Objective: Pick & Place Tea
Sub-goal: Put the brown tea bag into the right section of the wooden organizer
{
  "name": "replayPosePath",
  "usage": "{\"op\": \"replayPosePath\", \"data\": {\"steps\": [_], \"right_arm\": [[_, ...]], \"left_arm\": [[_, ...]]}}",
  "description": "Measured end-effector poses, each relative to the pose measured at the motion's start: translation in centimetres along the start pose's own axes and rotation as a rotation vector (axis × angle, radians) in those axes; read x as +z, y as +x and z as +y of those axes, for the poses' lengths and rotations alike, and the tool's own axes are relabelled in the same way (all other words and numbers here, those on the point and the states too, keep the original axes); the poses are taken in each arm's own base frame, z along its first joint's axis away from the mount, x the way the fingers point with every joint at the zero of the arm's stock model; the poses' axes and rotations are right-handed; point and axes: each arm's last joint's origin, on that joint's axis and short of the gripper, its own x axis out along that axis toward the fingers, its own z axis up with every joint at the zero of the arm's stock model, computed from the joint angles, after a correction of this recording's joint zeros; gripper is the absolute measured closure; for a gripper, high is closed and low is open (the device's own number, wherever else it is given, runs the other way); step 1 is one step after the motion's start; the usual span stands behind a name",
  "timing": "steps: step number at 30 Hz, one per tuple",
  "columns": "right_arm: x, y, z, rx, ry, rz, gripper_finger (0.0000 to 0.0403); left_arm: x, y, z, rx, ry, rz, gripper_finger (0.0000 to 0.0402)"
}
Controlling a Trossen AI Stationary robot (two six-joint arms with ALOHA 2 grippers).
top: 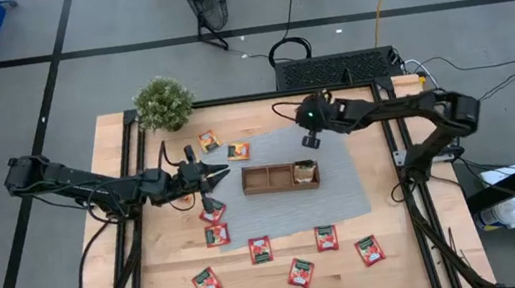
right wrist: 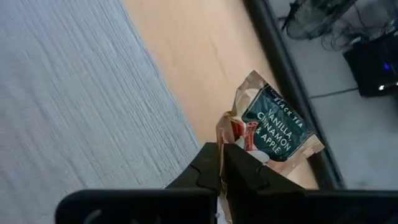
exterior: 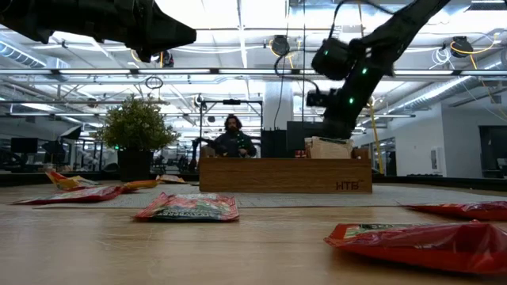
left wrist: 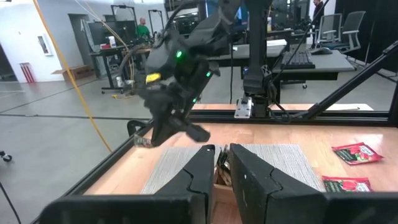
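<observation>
Left of the brown wooden three-compartment tray (top: 246,182), the left gripper (top: 214,175) hangs over the pale wooden table (top: 392,236), pointing at the tray's near end; whether it grips anything cannot be told. Behind this gripper lie two orange-yellow square tea sachets (top: 209,141), and farther back, at the table's corner, stands a small green potted plant (top: 163,103). Just in front of the left gripper lie two red square tea sachets (top: 213,210); more red ones (top: 301,273) are scattered along the table's front edge, well away from both grippers. The tray rests on a grey woven mat (top: 344,187), and its right compartment already holds a few sachets (top: 305,171). Behind that compartment the right gripper (right wrist: 221,149) hovers above the mat's back edge, clamped tight on the corner of a grey-brown tea sachet with a dark green label (right wrist: 273,130). That sachet hangs clear of the surface, its printed face tilted outward beyond the fingertips, near the tray but outside it.
</observation>
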Motion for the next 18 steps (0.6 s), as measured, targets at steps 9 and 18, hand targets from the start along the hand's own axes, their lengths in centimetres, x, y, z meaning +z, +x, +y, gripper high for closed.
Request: {"op": "replayPosePath", "data": {"steps": [9, 18], "right_arm": [[-1.7, -7.1, 2.9, 0.100, 0.099, -0.130, 0.0401], [-4.2, -12.6, 8.4, 0.167, 0.201, -0.521, 0.0402]], "left_arm": [[0.0, 0.0, 0.0, 0.000, 0.000, 0.000, 0.0344], [0.0, 0.0, 0.0, 0.000, -0.001, -0.001, 0.0344]]}}
